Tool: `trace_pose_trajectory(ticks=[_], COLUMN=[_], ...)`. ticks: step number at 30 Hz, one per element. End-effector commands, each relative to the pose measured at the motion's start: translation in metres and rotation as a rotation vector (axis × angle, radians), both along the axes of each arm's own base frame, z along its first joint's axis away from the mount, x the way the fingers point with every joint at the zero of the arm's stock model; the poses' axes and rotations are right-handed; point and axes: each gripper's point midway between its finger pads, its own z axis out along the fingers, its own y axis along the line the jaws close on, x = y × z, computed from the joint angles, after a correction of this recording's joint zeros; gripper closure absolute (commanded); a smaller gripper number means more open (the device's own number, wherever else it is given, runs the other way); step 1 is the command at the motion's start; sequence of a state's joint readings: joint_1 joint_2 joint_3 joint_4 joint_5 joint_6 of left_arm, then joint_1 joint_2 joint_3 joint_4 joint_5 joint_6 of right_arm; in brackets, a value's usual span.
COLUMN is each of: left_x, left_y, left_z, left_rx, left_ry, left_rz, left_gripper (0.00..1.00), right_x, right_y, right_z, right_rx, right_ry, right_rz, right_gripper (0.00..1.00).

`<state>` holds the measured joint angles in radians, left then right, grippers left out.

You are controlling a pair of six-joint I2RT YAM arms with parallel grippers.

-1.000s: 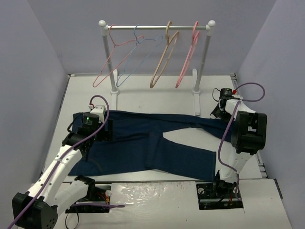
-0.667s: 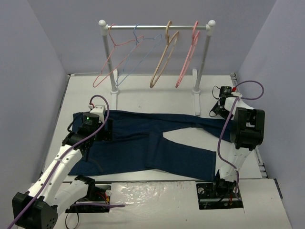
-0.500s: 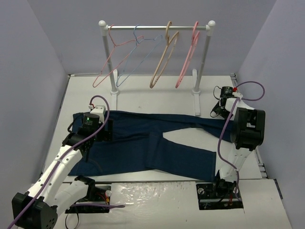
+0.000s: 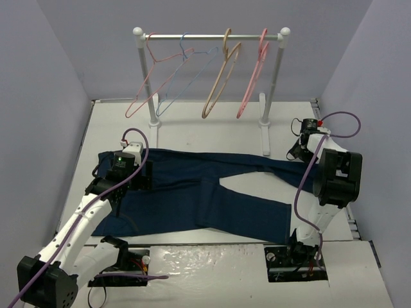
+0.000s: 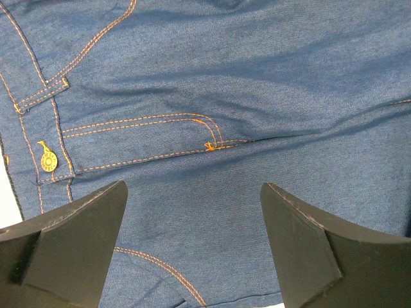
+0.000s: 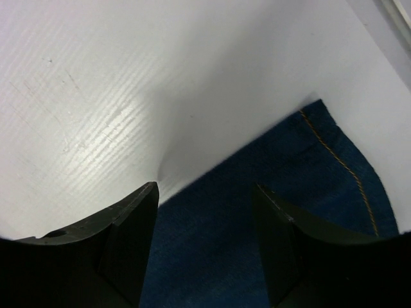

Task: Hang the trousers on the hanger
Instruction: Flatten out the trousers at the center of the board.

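Observation:
The dark navy trousers [image 4: 205, 192] lie flat on the white table, waist at the left, legs running right. The tan hanger [image 4: 220, 82] hangs on the rail at the back, third from the left. My left gripper [image 4: 123, 183] is open over the waist end; the left wrist view shows the denim [image 5: 212, 109] with orange stitching between its spread fingers and a brass button off to the left. My right gripper [image 4: 297, 153] is open just over the far leg's hem; the right wrist view shows the hem [image 6: 302, 186] to the right of its fingers [image 6: 128, 237].
A white clothes rail [image 4: 212, 37] stands at the back on two feet. It carries two pink hangers [image 4: 149, 80] [image 4: 252, 80] and a thin light-blue hanger [image 4: 185, 76]. Grey walls close in the left and right sides.
The right arm's wrist and elbow have shifted slightly near the far hem. The left arm and the trousers have not moved.

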<state>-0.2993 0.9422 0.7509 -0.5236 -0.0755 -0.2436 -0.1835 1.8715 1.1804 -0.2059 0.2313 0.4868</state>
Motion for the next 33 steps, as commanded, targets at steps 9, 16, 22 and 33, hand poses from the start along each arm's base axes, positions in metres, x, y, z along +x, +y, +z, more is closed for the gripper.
trace_pose_trajectory(ticks=[9, 16, 22, 33], left_x=[0.014, 0.014, 0.013, 0.013], left_y=[-0.005, -0.005, -0.005, -0.004], left_z=[0.021, 0.021, 0.021, 0.023], left_rx=[-0.015, -0.017, -0.017, -0.017], left_ry=[-0.068, -0.067, -0.068, -0.075], left_rz=[-0.007, -0.007, -0.006, -0.002], left_gripper=[0.18, 0.18, 0.18, 0.18], right_x=[-0.023, -0.018, -0.032, -0.030], right_y=[-0.010, 0.004, 0.007, 0.008], right_z=[0.010, -0.016, -0.031, -0.039], right_rx=[-0.034, 0.047, 0.062, 0.072], right_ry=[0.027, 0.033, 0.072, 0.087], right_rz=[-0.022, 0.013, 0.010, 0.033], right_gripper=[0.42, 0.44, 0.61, 1.00])
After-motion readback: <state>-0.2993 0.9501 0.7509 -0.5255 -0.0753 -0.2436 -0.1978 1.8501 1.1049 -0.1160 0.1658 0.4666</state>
